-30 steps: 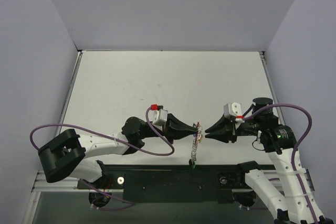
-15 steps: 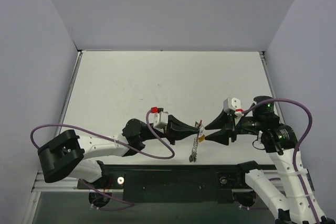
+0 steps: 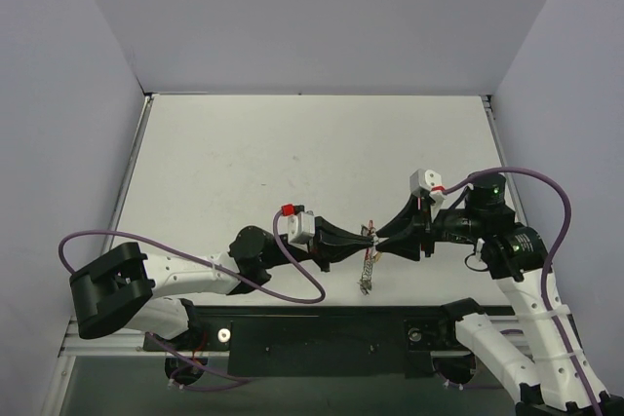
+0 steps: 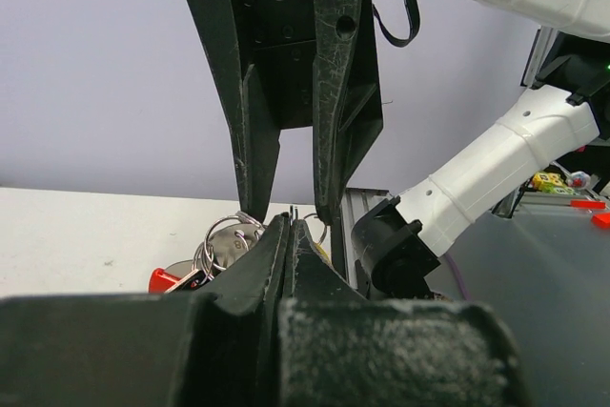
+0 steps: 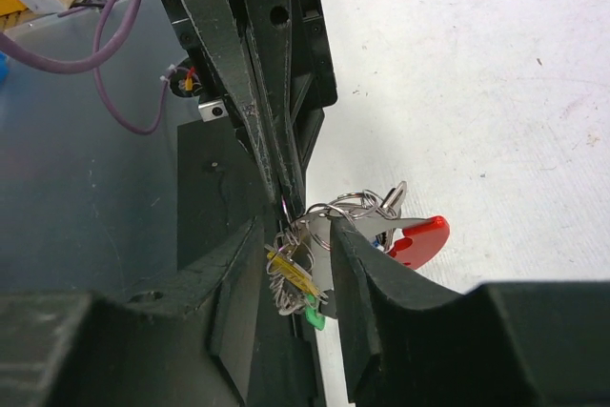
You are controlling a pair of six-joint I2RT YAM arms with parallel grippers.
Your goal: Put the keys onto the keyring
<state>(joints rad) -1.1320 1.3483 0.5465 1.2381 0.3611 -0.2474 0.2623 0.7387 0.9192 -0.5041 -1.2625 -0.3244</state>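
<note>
Silvery keyring (image 5: 345, 205) hangs above the worktop (image 3: 292, 153), pinched in the closed left claw (image 4: 291, 235); right claw (image 4: 288, 218), fingers apart, straddles it beside the red key (image 5: 419, 238). Threading seems underway; next needs a precise nip.

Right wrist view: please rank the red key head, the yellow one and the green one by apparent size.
Largest: red key head.
Then yellow key head, then green key head: both small, partly hidden.
</note>
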